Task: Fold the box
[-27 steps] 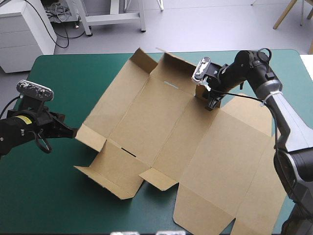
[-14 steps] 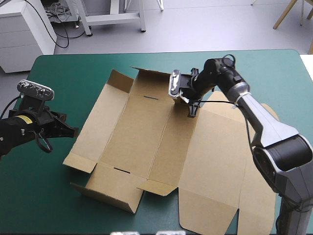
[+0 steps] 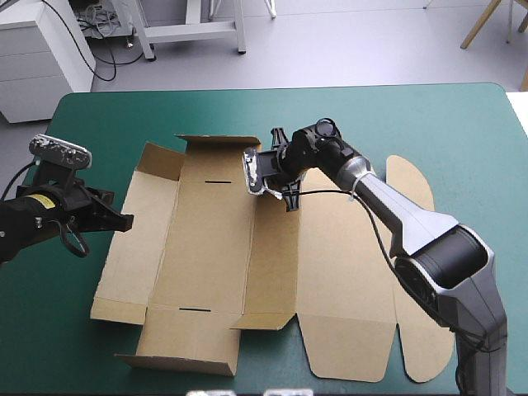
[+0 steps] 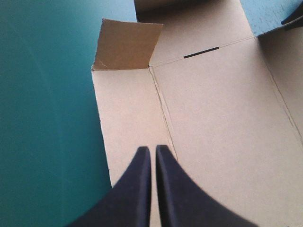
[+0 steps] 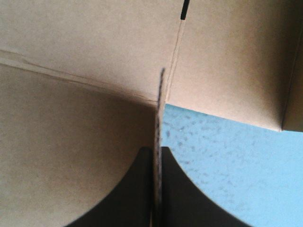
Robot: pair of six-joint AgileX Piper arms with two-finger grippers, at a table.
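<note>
The brown box (image 3: 214, 247) lies as a cut sheet spread across the middle of the table, with small flaps (image 3: 161, 161) raised along its far left corner. My right gripper (image 3: 289, 196) is at the sheet's far edge, shut on an upright flap. In the right wrist view the board's thin edge (image 5: 160, 109) runs between the black fingers of my right gripper (image 5: 157, 152). My left gripper (image 3: 125, 221) is at the box's left edge. Seen from its wrist, my left gripper (image 4: 152, 150) is shut, its tips over the left panel (image 4: 128, 118).
Bare teal-green cover (image 3: 58, 313) lies left of the box and toward the far right corner (image 3: 462, 124). The sheet's rounded lid flaps (image 3: 412, 330) reach close to the table's near right edge.
My right gripper has dragged the box toward the left and turned it, so the sheet now lies squarer to the table. The left arm has stayed in place.
</note>
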